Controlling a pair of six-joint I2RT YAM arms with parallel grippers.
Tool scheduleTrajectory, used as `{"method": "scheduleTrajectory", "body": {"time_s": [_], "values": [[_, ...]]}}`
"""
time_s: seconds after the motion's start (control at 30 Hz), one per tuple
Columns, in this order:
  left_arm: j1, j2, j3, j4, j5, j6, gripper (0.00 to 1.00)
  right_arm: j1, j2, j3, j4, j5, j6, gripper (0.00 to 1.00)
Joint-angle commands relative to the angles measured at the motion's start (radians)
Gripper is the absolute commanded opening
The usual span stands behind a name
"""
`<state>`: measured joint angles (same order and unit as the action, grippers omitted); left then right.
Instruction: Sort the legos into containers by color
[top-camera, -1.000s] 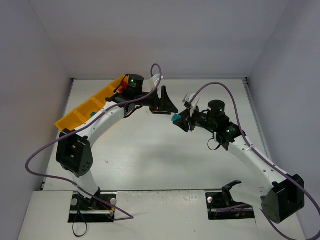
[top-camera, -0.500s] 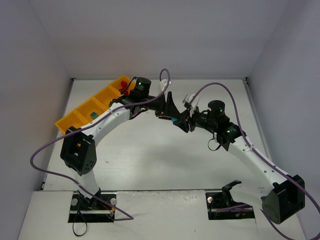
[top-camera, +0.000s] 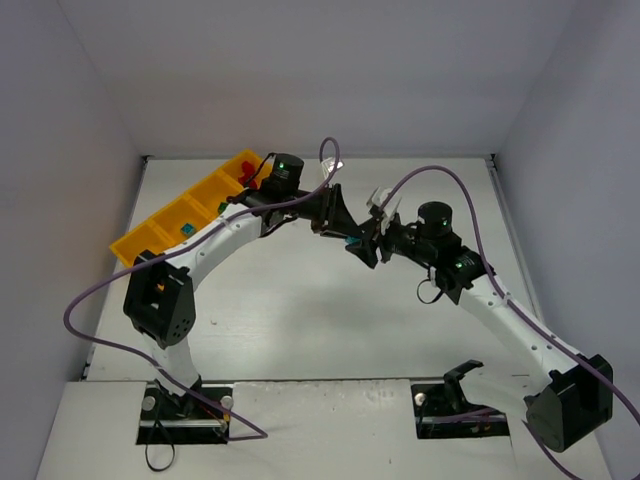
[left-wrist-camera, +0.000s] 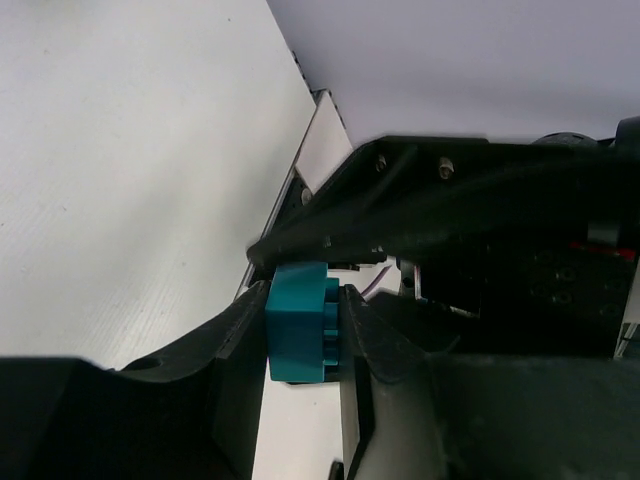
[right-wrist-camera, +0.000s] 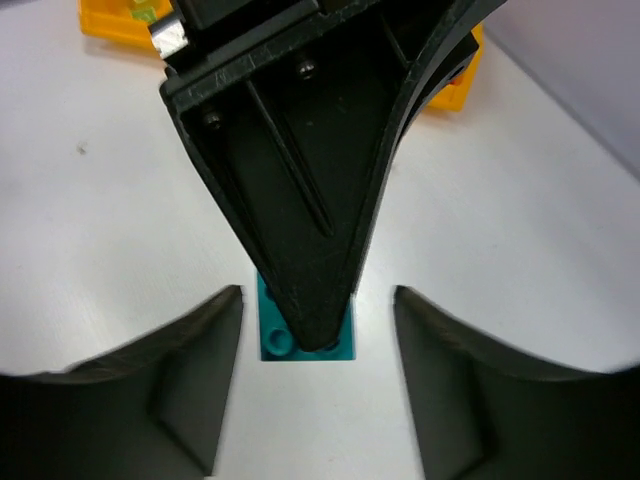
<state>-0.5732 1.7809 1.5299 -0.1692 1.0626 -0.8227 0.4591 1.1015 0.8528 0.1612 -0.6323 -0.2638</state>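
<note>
We see the left gripper (left-wrist-camera: 303, 335) closed firmly on the teal lego (left-wrist-camera: 300, 322), over the middle of the table (top-camera: 300, 300). The right gripper (right-wrist-camera: 318, 345) stands open, its fingers (right-wrist-camera: 180, 380) apart from the brick on both sides. We judge that the left arm should now draw back straight, hold tight, and carry the brick to the tray (top-camera: 160, 228) compartment of the matching colour.

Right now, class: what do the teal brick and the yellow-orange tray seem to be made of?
Teal brick: likely hard moulded plastic, smooth with a slight sheen; crisp edges and round studs suggest it. Tray: probably plastic too, uniform yellow-orange with thin raised walls; its finish is too small to judge.
</note>
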Motion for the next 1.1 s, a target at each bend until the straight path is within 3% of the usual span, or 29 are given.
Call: {"method": "scheduleTrajectory", "body": {"time_s": [0.0,0.1,0.2,0.3,0.4,0.53,0.57,0.77,0.87,0.93,1.07], "values": [[-0.002,-0.044,0.055,0.063,0.046,0.014,0.02,-0.002,-0.034,0.005,0.08,0.039,-0.002,0.63],[0.027,-0.054,0.042,0.047,0.037,0.023,0.02,-0.002,-0.04,-0.004,0.078,0.075,0.001,0.89],[0.085,-0.072,0.027,-0.033,0.005,0.091,0.02,-0.003,-0.042,-0.015,0.071,0.101,0.003,1.0],[0.176,-0.107,0.012,-0.142,-0.03,0.175,0.02,-0.005,-0.042,-0.021,0.063,0.123,0.011,1.0],[0.294,-0.149,0.021,-0.327,-0.159,0.276,0.02,-0.004,-0.037,-0.023,0.055,0.167,0.037,1.0],[0.41,-0.189,0.049,-0.516,-0.459,0.459,0.02,-0.007,-0.025,-0.012,0.046,0.23,0.098,0.99],[0.427,-0.201,0.052,-0.556,-0.596,0.479,0.02,-0.007,-0.017,-0.011,0.044,0.24,0.112,0.98],[0.529,-0.199,0.012,-0.535,-1.02,0.539,0.02,-0.02,0.015,0.002,0.04,0.302,0.259,1.0],[0.558,-0.158,0.012,-0.498,-1.122,0.537,0.02,-0.033,0.043,0.008,0.031,0.353,0.345,1.0],[0.569,-0.132,0.019,-0.48,-1.145,0.534,0.17,-0.039,0.06,0.02,0.02,0.373,0.362,1.0],[0.569,-0.055,0.056,-0.464,-1.214,0.531,0.21,-0.053,0.052,0.022,0.0,0.431,0.371,1.0]]}}
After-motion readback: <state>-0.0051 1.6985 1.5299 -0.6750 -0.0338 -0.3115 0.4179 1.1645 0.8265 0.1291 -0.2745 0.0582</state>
